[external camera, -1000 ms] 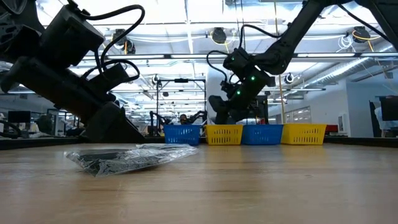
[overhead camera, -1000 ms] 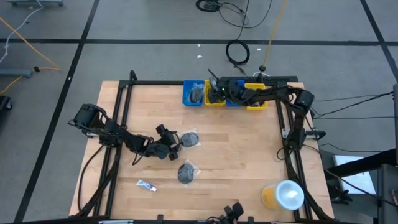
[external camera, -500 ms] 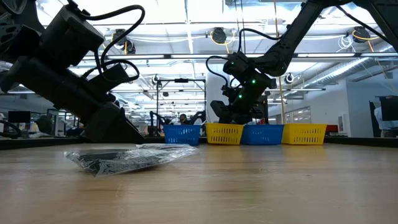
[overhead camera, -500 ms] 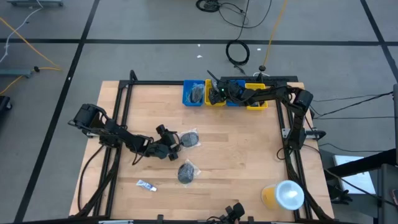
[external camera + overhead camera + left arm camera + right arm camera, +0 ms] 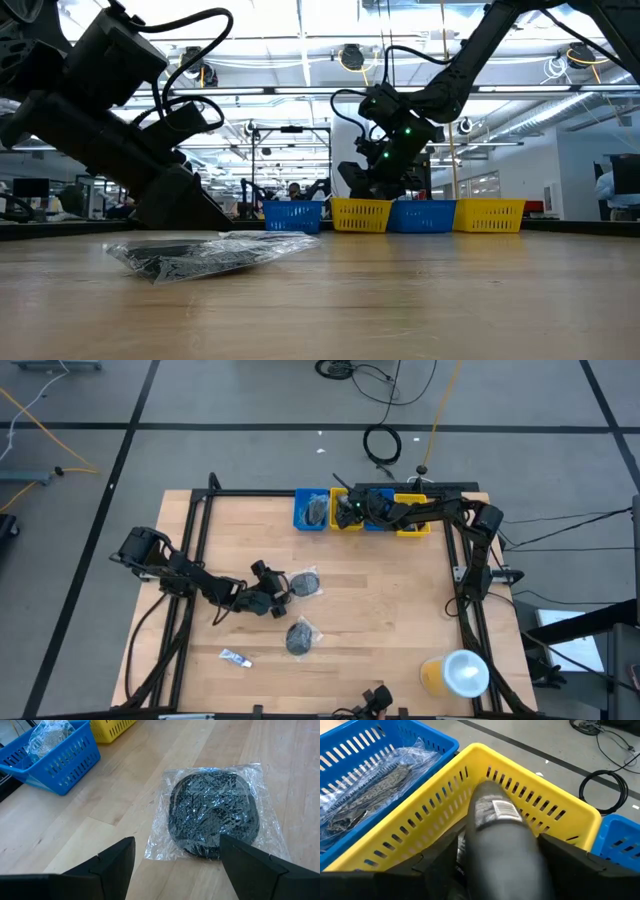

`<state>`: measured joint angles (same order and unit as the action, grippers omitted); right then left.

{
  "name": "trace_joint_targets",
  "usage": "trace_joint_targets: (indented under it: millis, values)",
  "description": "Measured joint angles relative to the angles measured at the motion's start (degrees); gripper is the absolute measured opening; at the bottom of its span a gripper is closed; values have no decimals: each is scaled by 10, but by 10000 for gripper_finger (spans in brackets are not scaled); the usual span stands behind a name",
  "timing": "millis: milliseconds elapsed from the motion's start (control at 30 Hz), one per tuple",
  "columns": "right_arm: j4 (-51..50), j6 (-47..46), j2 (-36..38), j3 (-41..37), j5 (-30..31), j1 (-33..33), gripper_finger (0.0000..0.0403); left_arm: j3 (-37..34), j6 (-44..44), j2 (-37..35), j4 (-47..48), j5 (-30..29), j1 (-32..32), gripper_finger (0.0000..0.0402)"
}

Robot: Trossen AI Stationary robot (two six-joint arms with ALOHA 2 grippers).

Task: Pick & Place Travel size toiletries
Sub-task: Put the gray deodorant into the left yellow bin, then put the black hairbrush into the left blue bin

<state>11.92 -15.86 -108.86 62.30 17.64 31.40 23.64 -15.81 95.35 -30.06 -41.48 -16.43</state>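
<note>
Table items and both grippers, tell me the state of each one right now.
Left gripper: open, low at the wrapped dark round piece, which lies flat.
Right gripper: opening, letting go of dark tube, over the yellow bin.
Second wrapped piece: flat on table.
Sachet: lying flat.
Yellow cup: upright, lid on.

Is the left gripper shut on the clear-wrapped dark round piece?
No: the left gripper is open, with the clear-wrapped dark round piece lying flat on the table ahead of its fingers.

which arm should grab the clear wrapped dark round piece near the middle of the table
Left. The left gripper hangs open right beside the wrapped round piece, which lies between its fingers' line. The right gripper is far off over the yellow bin, letting go of a dark tube.
</note>
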Motion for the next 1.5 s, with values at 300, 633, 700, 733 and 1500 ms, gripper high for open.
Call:
trace_joint_targets:
  millis: [300, 633, 700, 733, 1500]
  values:
    - [17, 11, 24, -1, 4, -3, 296, 0, 0, 0, 0, 0, 0, 282]
    - [-39, 8, 72, -1, 3, -23, 219, 0, 0, 0, 1, 0, 0, 282]
    - [-61, -7, 71, -1, 5, -18, 178, 0, 0, 0, 1, 0, 0, 282]
    - [-70, -13, 70, -1, 6, -15, 157, 0, 0, 0, 1, 0, 0, 282]
    - [-16, 81, 108, -20, 81, -208, 11, 0, -14, 0, 22, 0, 0, 282]
